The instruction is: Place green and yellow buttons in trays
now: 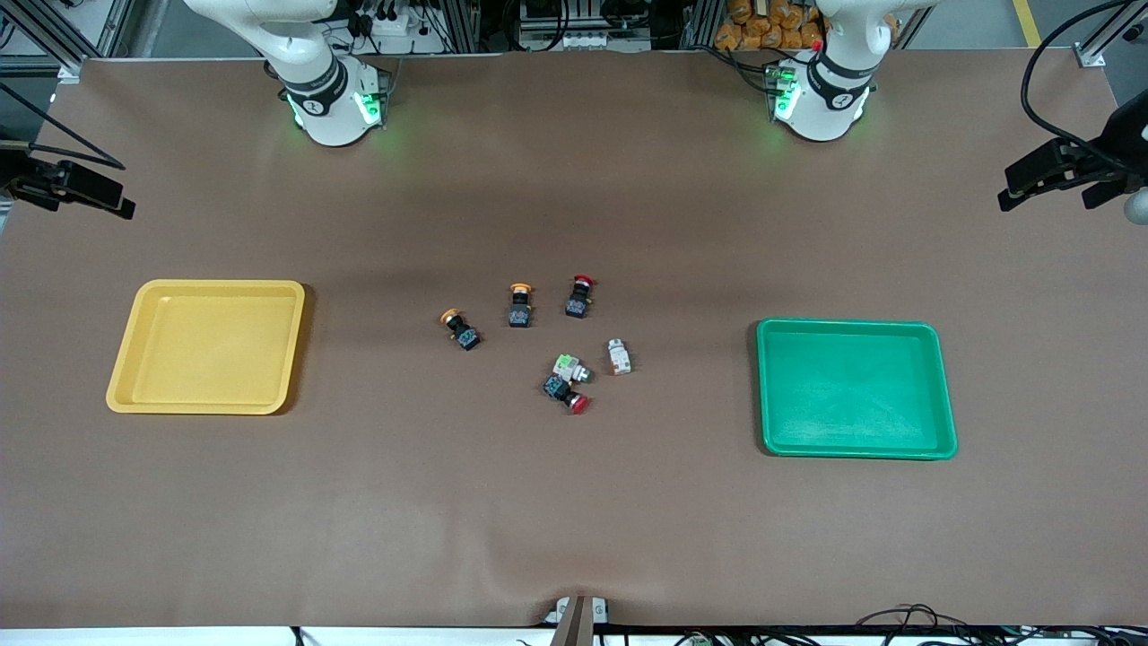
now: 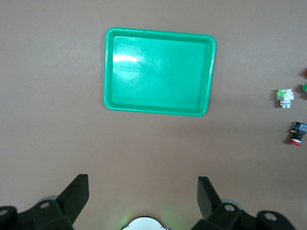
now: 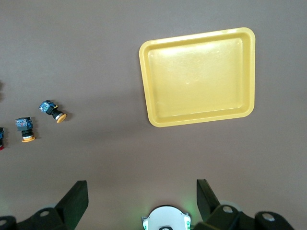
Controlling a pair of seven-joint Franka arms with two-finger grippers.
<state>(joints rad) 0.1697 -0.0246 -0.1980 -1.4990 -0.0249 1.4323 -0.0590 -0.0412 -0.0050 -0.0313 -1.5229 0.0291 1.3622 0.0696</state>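
Left gripper [image 2: 142,191], right gripper [image 3: 141,191]: only finger ends in frame. Red button [image 3: 1,136]: cut by edge. Whitish button [image 1: 618,356]: cap also whitish.

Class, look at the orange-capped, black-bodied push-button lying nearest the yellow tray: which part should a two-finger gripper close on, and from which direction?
Grip the orange-capped push-button across its boxy black body, coming straight down from above. It lies on its side on the table, apart from its neighbours, so the fingers probably fit either side. The round cap would likely slip.
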